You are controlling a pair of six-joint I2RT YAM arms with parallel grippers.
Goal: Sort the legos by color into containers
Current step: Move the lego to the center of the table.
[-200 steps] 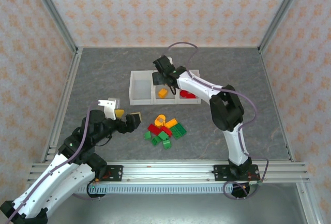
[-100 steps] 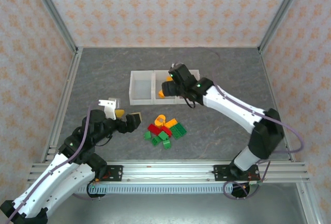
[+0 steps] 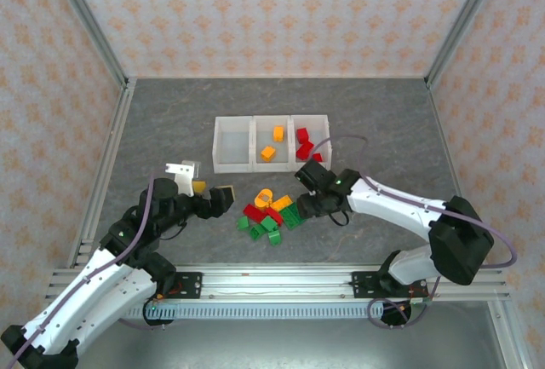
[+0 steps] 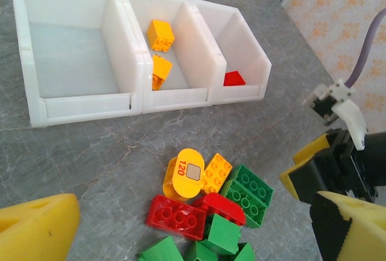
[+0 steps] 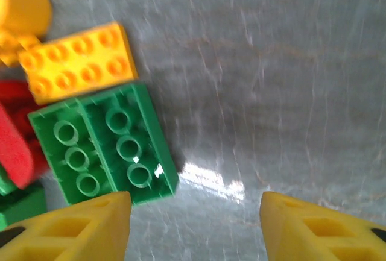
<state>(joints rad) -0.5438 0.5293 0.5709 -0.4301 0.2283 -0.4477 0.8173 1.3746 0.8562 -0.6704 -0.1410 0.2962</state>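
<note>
The legos lie in a loose pile (image 3: 271, 213) of red, green and orange bricks in front of the containers (image 3: 271, 163), three joined white bins. The middle bin holds two orange bricks (image 4: 160, 35). Red bricks (image 3: 304, 142) lie in the right bin, and the left bin (image 4: 72, 56) is bare. My right gripper (image 3: 305, 202) hangs low at the pile's right edge, open over bare table, with an upturned green brick (image 5: 102, 146) just beside its left fingertip (image 5: 72, 228). My left gripper (image 3: 209, 194) stands wide open left of the pile, holding nothing.
Metal rails and patterned walls (image 3: 85, 37) bound the grey tabletop. In the left wrist view the right arm's gripper (image 4: 319, 170) crowds the pile's right side. An orange rounded piece marked 120 (image 4: 188, 173) tops the pile. Open floor lies right of the bins (image 3: 383, 139).
My right arm has swung from above the bins down to the right edge of the pile, and its jaws have narrowed. The left arm has stayed put.
</note>
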